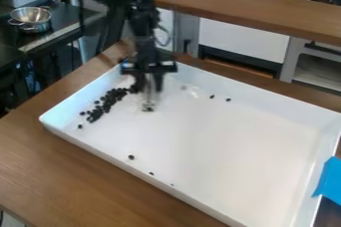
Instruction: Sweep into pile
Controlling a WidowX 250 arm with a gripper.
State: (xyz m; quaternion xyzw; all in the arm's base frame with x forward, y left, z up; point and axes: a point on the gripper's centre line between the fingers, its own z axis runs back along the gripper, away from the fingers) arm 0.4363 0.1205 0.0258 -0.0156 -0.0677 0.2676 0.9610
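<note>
Hanging down over the white tray (pixel 220 213), the black gripper (pixel 148 89) is near 11 o'clock, if I take the middle of the tray as the clock's centre and the top of the view as 12. Its lower part is blurred, so I cannot tell how far it is open, nor if it has hold of something. Just beside it, toward 10 o'clock, lie the small dark pieces (pixel 106 102), which are the things to sweep. Most of them make a long, uneven band near the tray's wall, with some touching and a few a little apart at the lower end. Two loose pieces (pixel 212 96) are between 12 and 1 o'clock, well apart from the band. Three others (pixel 131 157) are spread between 8 and 7 o'clock, close to the near wall. The tray rests on a brown wooden tabletop (pixel 40 164). At 4 o'clock, a bright blue piece (pixel 329 181) is at the tray's edge. A wooden ledge (pixel 253 9) goes across behind the tray, from 12 toward 2 o'clock. Farther off, near 10 o'clock, a metal pot (pixel 31 18) stands on a dark surface (pixel 60 22).
</note>
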